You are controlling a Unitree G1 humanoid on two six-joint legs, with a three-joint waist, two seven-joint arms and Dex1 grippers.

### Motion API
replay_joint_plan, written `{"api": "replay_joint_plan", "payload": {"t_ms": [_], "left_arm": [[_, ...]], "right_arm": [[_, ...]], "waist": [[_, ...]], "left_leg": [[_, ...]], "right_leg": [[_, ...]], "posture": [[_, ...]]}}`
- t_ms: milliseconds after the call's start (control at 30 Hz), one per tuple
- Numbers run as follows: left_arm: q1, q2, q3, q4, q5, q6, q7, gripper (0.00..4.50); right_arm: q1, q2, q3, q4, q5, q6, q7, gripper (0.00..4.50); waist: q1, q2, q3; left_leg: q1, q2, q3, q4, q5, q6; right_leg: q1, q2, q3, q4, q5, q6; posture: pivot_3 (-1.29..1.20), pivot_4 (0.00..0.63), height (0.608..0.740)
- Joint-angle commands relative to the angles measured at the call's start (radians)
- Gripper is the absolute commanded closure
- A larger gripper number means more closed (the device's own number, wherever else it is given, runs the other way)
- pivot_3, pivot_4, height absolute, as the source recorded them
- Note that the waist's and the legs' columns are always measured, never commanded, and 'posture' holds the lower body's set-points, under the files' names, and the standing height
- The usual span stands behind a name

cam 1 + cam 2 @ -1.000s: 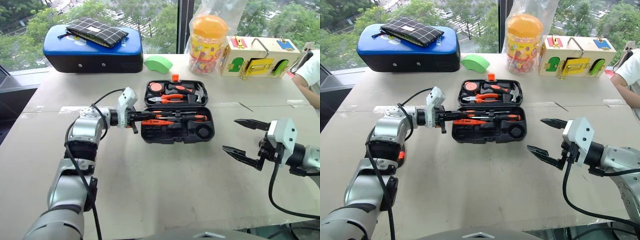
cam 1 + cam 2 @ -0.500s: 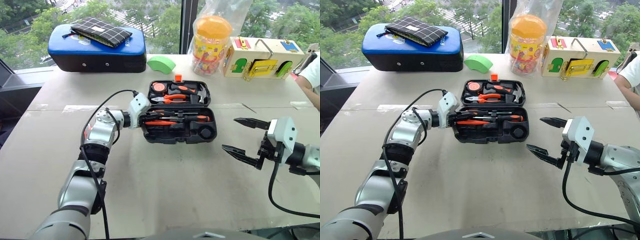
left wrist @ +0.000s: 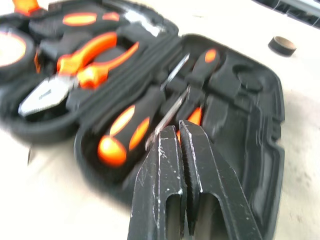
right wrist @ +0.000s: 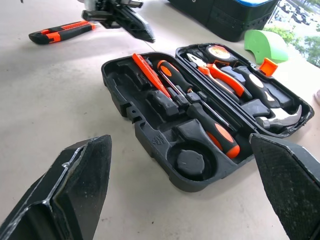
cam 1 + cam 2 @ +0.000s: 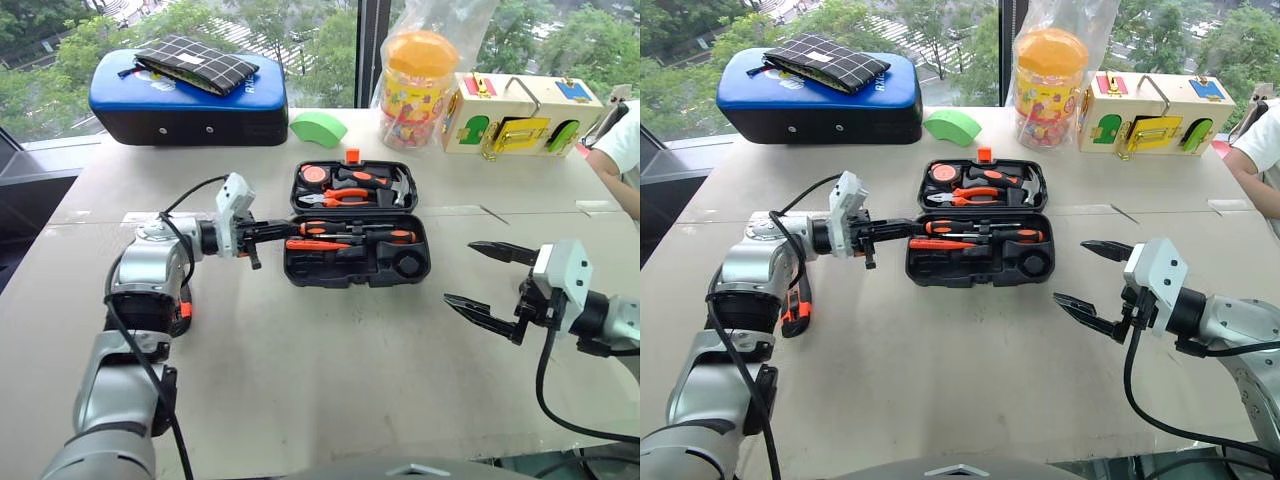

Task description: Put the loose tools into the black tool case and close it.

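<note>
Half a second earlier at the case's left edge, the left tool (image 5: pixel 262 232) had since drawn back, closed and empty, from the open black tool case (image 5: pixel 356 264) holding two screwdrivers (image 5: pixel 352 233) and the tester (image 5: pixel 317 245), while the cutter (image 5: pixel 796 304) lay loose on the counter (image 5: pixel 320 370) and the right tool (image 5: pixel 482 279) gaped empty.

My head pair looks forward and down over the surface (image 5: pixel 330 370), both eyes sharing the open black tool case (image 5: pixel 357 250) and both claws. My left wrist view sits very close, looking along the pressed-together left claw (image 3: pixel 179 131) into the case just beyond its tips. My right wrist view looks between the wide-spread right claw (image 4: pixel 192 187) at the same case, farther off.
</note>
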Motion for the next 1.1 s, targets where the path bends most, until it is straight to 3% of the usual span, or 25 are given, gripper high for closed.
{"api": "replay_joint_plan", "payload": {"t_ms": [33,467,533,633,800,900,1100], "left_arm": [[0.022,0.041,-0.04,-0.08,0.049,-0.03,0.011,4.44],[-0.009,-0.035,-0.189,-0.004,0.232,-0.165,0.156,4.44],[-0.02,-0.057,-0.148,0.006,0.195,-0.203,0.166,4.44],[-0.03,-0.095,-0.015,-0.072,-0.003,-0.102,0.113,4.44],[0.021,-0.02,-0.035,-0.167,-0.069,0.054,0.002,4.44],[0.027,0.002,-0.072,-0.152,-0.024,0.034,-0.006,4.44],[-0.029,-0.042,-0.138,0.006,0.114,-0.109,0.092,4.44]], "right_arm": [[-0.015,0.003,-0.007,-0.013,0.015,-0.018,0.006,0.0],[-0.022,-0.003,-0.011,-0.02,0.02,-0.008,0.001,0.0],[-0.014,-0.002,-0.015,-0.03,0.02,-0.004,-0.005,0.0],[0.002,0.001,-0.022,-0.04,0.022,-0.004,-0.012,0.0],[-0.002,0.004,-0.013,-0.037,0.024,-0.007,-0.016,0.0],[-0.014,0.0,-0.007,-0.028,0.026,-0.008,-0.01,0.0],[-0.049,-0.005,0.004,-0.009,0.024,-0.004,0.001,0.0]], "waist": [[0.0,0.0,0.0],[0.013,0.001,-0.002],[0.011,0.002,-0.002],[0.012,0.001,-0.001],[-0.002,0.001,0.0],[-0.001,0.001,0.0],[0.012,0.0,-0.001]], "left_leg": [[0.0,0.0,0.0,0.0,0.0,0.0],[0.0,-0.001,0.001,-0.001,0.0,0.0],[0.0,0.0,0.001,-0.001,0.0,0.0],[0.0,0.0,0.001,-0.002,0.0,0.0],[-0.001,0.0,0.001,-0.002,0.0,0.0],[0.0,0.0,0.0,-0.002,0.0,0.0],[0.0,-0.001,0.001,-0.001,0.0,0.0]], "right_leg": [[0.0,0.0,0.0,0.0,0.0,0.0],[0.0,-0.002,0.001,-0.002,0.0,0.0],[0.0,-0.001,0.001,-0.001,0.0,0.0],[-0.001,-0.001,0.001,-0.002,0.0,0.0],[-0.001,0.0,0.0,-0.002,0.0,0.0],[0.0,0.0,0.0,-0.001,0.0,0.0],[0.0,-0.001,0.001,-0.002,0.0,0.0]], "posture": [[0.0,0.15,0.74],[0.0,0.15,0.74],[0.0,0.15,0.74],[0.0,0.15,0.74],[0.0,0.15,0.74],[0.0,0.15,0.74],[0.0,0.15,0.74]]}}
